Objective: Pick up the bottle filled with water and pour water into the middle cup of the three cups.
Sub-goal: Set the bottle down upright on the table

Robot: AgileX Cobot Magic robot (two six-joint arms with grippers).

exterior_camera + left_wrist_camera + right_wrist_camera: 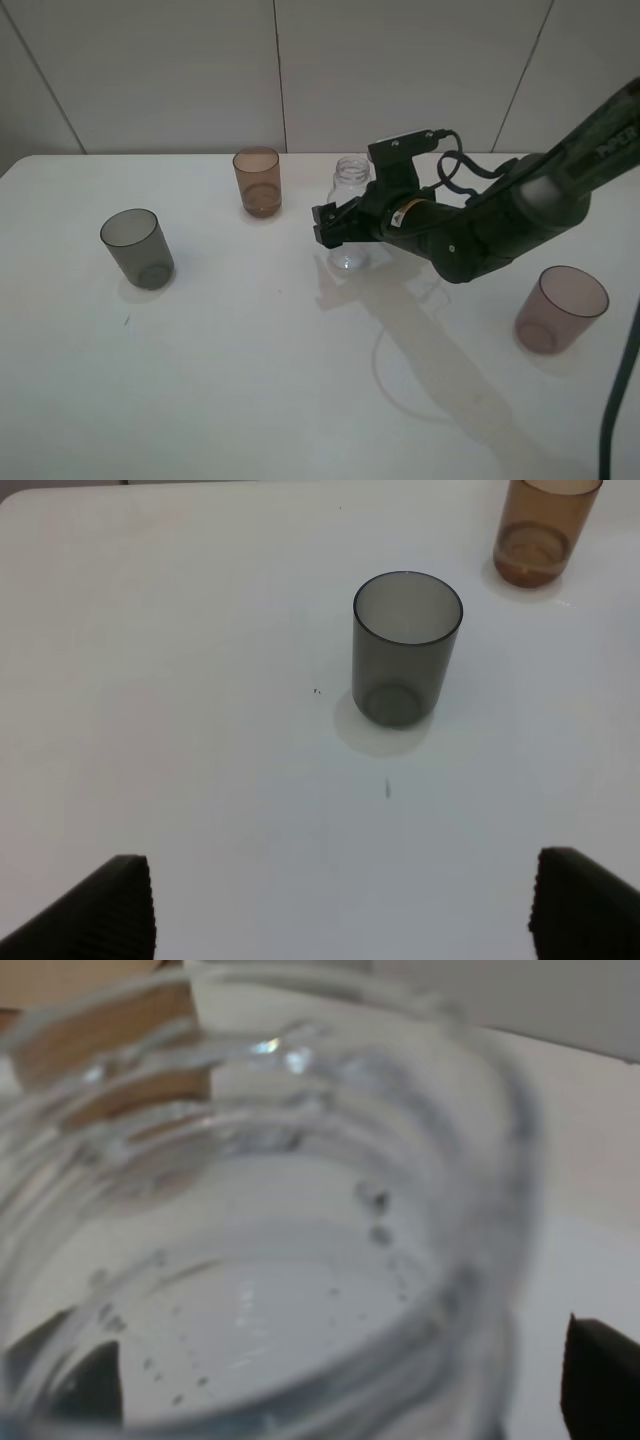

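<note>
One clear capless bottle [350, 200] w/ threaded neck, upright btwn pincer [333, 224] jaws.

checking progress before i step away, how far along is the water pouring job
Nearly done. The right gripper is around the clear bottle, which stands upright on the table; it is not clamped. Only withdrawing the right gripper remains. The left gripper hangs open near the grey cup.
</note>
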